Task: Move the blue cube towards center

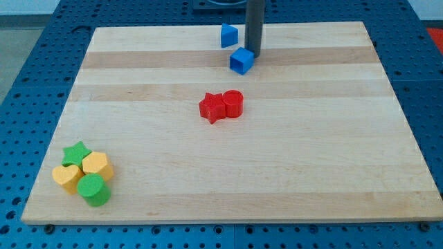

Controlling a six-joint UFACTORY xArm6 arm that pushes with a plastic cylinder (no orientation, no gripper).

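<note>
The blue cube [241,60] sits on the wooden board [291,159] near the view's top, a little right of the board's middle line. My tip [254,53] is at the cube's upper right corner, touching or nearly touching it. The dark rod rises from there out of the view's top.
A second blue block [228,35], wedge-like, lies just up and left of the cube. A red star [213,107] and a red cylinder [233,104] touch near the board's centre. A green star [77,152], two yellow blocks [97,164] [67,177] and a green cylinder [93,189] cluster at bottom left.
</note>
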